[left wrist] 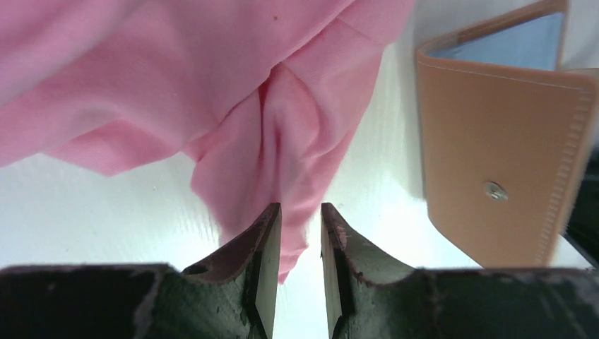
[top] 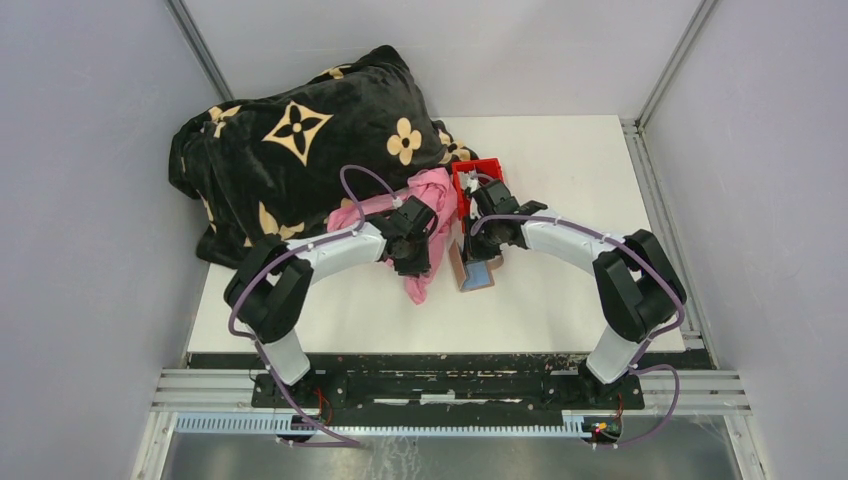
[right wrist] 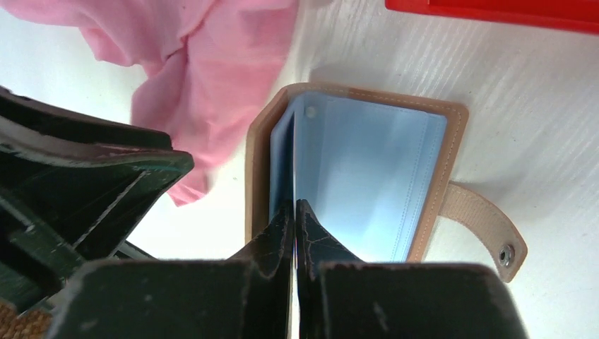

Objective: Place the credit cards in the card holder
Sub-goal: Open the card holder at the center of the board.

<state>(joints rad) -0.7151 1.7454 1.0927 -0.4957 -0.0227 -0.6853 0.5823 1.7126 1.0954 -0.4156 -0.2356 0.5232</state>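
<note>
The card holder (right wrist: 367, 169) lies open on the desk (top: 560, 300), between the two arms' wrists. It has tan covers, pale blue plastic sleeves inside, and its snap tab (right wrist: 487, 229) sticks out to one side.

I reckon it's light and floppy. The soft leather will skate on the smooth desk if nudged, and the sleeves look slick and thin. I'd pin the flat cover, or pinch a cover edge near the spine, not the tab. As for the credit cards, I can't pick out a single one for sure. I'd guess they're stiff and slippery, so best gripped by a short edge.

The right fingers (right wrist: 272, 240) are pressed tight together, with the tips poked into the holder's fold between the sleeves. I can't tell whether a card or a sleeve is nipped in there. That arm is bent at the elbow, with the forearm running in toward the holder and the wrist tipped down over it.

The left fingers (left wrist: 263, 244) sit just beside the holder with a narrow gap between them. The tip of a pink cloth (left wrist: 212, 85) is right at the mouth of the gap, but nothing is plainly pinched. The left arm mirrors the right, elbow out and forearm angled in.

Just beyond the holder sits a red bin (right wrist: 494, 10). Further back and off to the left arm's side there's a heaped black blanket (top: 290, 140).
</note>
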